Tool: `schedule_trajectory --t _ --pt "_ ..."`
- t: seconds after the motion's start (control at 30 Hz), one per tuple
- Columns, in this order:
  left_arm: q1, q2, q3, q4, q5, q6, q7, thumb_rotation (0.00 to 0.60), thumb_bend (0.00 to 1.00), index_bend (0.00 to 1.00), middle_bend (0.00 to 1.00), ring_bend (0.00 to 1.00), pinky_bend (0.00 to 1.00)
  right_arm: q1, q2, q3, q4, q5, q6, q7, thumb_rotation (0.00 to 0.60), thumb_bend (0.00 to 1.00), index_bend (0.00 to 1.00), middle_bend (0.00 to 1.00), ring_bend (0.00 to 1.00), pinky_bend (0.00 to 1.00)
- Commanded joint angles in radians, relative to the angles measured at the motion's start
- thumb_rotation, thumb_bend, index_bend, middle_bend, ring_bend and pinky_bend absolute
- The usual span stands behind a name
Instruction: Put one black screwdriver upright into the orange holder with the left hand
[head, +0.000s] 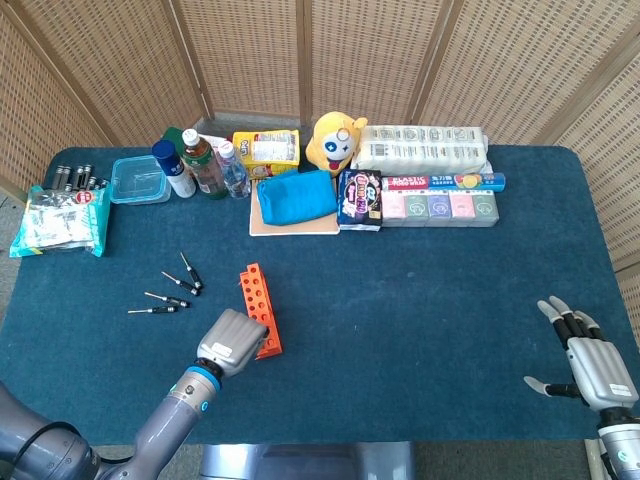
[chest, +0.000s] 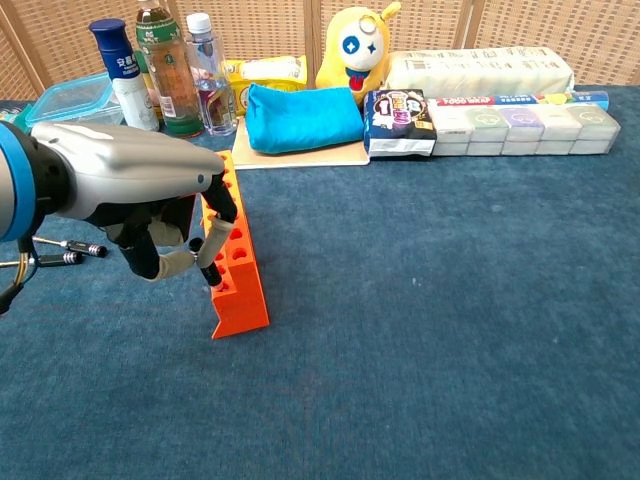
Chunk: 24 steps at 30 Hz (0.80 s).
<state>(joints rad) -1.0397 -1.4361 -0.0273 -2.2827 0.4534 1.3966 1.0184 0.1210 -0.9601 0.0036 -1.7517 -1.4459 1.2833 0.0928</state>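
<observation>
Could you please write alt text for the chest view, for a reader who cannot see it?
The robot's left hand holds a black screwdriver in its fingers, tip down over a hole near the front end of the orange holder on a blue table. Two more screwdrivers lie at far left; bottles, a blue pouch and a yellow plush toy line the back.

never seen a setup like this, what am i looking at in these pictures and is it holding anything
This is a two-armed robot with humanlike hands, working at a table covered in blue cloth. One picture looks down from its head, the other looks forward from its chest. The left hand is at the near end of an orange holder and pinches a small black screwdriver at one of the holes. Four more screwdrivers lie loose on the cloth. The right hand is held open above the table's edge, holding nothing. Along the back are bottles, boxes, a blue pouch and a yellow plush toy.
</observation>
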Motion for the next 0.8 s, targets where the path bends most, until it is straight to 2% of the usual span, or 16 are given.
schedule_trajectory --t 0.03,0.67,0.77,0.8 --pt "0.001 0.005 -0.002 -0.005 0.003 0.002 -0.002 0.600 0.46 0.56 1.00 1.00 1.00 0.000 0.000 0.000 0.000 0.001 -0.001 0.001 0.526 0.00 0.00 0.03 0.14 0.06" --pt "0.034 0.082 -0.022 -0.034 0.070 -0.016 -0.090 0.600 0.46 0.56 1.00 1.00 1.00 0.002 0.005 -0.001 -0.004 0.004 -0.008 0.002 0.527 0.00 0.00 0.03 0.14 0.06" --pt "0.046 0.109 -0.027 -0.044 0.096 -0.020 -0.115 0.600 0.44 0.52 1.00 1.00 1.00 0.002 0.005 -0.002 -0.004 0.004 -0.009 0.001 0.524 0.00 0.00 0.03 0.14 0.06" --pt "0.054 0.124 -0.026 -0.049 0.117 -0.022 -0.130 0.600 0.42 0.48 1.00 1.00 0.99 0.002 0.005 -0.002 -0.005 0.004 -0.009 0.001 0.525 0.00 0.00 0.03 0.14 0.06"
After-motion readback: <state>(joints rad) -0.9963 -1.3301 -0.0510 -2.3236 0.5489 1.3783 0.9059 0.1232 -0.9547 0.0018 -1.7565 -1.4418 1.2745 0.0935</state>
